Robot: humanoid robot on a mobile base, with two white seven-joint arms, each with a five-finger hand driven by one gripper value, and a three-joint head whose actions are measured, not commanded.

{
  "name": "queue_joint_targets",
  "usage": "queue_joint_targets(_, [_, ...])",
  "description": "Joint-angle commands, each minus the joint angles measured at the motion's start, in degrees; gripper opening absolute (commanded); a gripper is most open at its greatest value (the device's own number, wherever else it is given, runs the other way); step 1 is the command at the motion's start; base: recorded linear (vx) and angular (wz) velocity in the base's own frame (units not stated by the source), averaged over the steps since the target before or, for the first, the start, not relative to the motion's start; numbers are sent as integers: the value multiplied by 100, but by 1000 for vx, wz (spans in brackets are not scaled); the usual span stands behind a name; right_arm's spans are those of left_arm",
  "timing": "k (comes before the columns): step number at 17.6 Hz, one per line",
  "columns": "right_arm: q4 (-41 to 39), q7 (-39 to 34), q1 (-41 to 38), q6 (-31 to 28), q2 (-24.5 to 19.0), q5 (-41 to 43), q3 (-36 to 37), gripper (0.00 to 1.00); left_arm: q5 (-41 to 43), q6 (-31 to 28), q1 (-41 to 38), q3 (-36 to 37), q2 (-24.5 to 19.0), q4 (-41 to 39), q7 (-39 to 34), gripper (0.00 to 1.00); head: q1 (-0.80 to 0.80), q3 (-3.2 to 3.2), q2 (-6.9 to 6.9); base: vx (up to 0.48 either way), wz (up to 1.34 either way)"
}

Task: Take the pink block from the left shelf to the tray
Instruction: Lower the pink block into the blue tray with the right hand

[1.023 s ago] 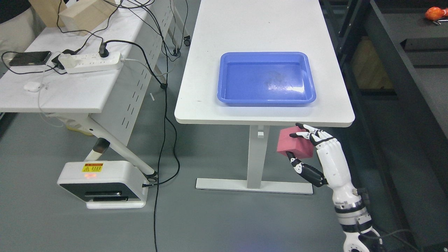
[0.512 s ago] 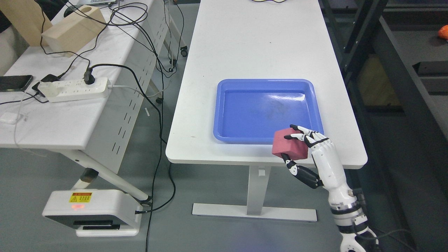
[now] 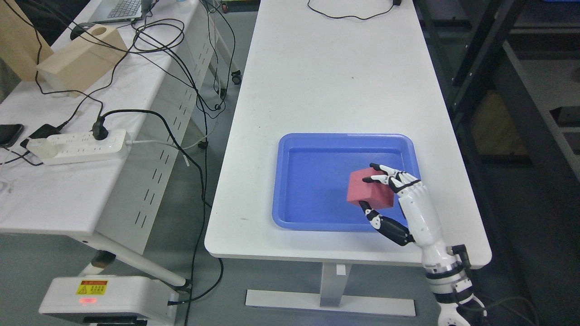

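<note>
My right hand [image 3: 375,192] rises from the lower right corner and holds a pink block [image 3: 366,190], fingers on its top right edge and thumb under its lower right corner. Block and hand hang over the right half of the blue tray [image 3: 294,217], which lies near the front edge of the white table [image 3: 335,77]. I cannot tell whether the block touches the tray floor. My left arm does not show.
A second white table [image 3: 54,190] at the left carries a power strip [image 3: 74,146], tangled cables, a wooden box [image 3: 74,56] and a laptop. A white device [image 3: 104,296] sits on the floor below. Dark shelving [image 3: 512,90] stands at the right.
The camera has shifted, so the table and tray now sit lower in the picture. My right hand with the pink block went from below the table's front edge to over the tray.
</note>
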State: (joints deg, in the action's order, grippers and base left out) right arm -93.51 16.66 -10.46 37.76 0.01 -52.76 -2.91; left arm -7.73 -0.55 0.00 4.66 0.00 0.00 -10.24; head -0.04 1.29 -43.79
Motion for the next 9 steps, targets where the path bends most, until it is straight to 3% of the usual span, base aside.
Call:
queue_joint_targets(1, [0, -13, -35, 12, 192, -6, -78, 6, 0, 2, 167, 0, -100, -100, -4, 100, 0, 0, 0, 192, 7])
queue_joint_targets(9, [0, -303, -123, 56, 227, -700, -96, 6, 0, 2, 175, 0, -100, -100, -4, 100, 0, 0, 0, 124, 0])
